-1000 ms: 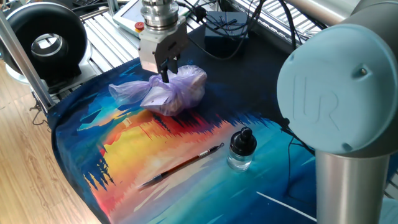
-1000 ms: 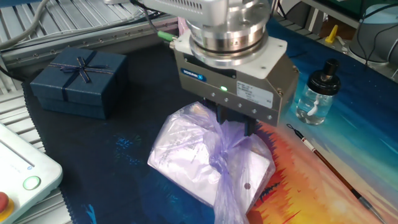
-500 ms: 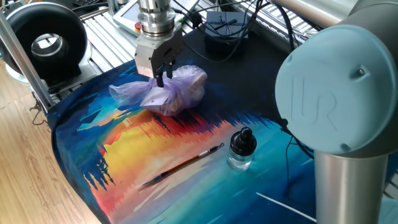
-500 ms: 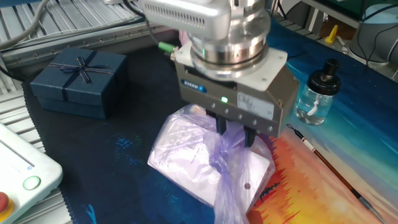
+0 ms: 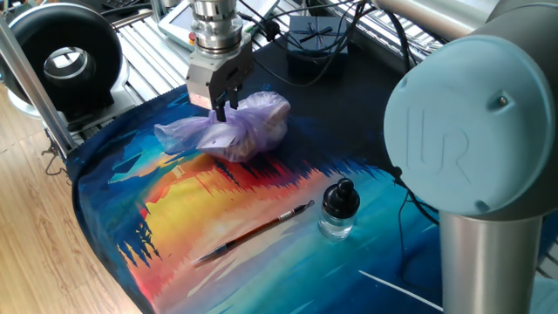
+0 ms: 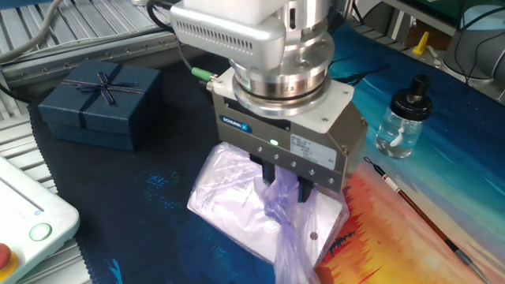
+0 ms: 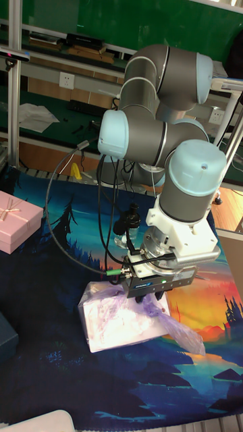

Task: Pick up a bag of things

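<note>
The bag of things [image 5: 253, 125] is a lumpy pale lilac plastic bag lying on the painted cloth, its wrinkly tail pointing left. My gripper [image 5: 220, 111] stands straight above it, fingers shut on the gathered neck of the bag. In the other fixed view the gripper [image 6: 282, 185] pinches the twisted plastic, with the bag's body [image 6: 233, 197] spread below and its tail hanging toward the camera. The tall fixed view shows the gripper [image 7: 154, 301] pressed onto the bag [image 7: 118, 318], whose underside still seems to rest on the cloth.
A dark navy gift box [image 6: 99, 105] sits at the back left, a pink gift box [image 7: 16, 220] at the cloth's far edge. A glass ink bottle [image 5: 337, 210] and a thin paintbrush [image 5: 258, 230] lie on the cloth. A white button panel [image 6: 24, 221] lies past the cloth's edge.
The gripper has shifted slightly sideways and a little downward, drawing the bag's neck with it. The bag's body has barely moved.
</note>
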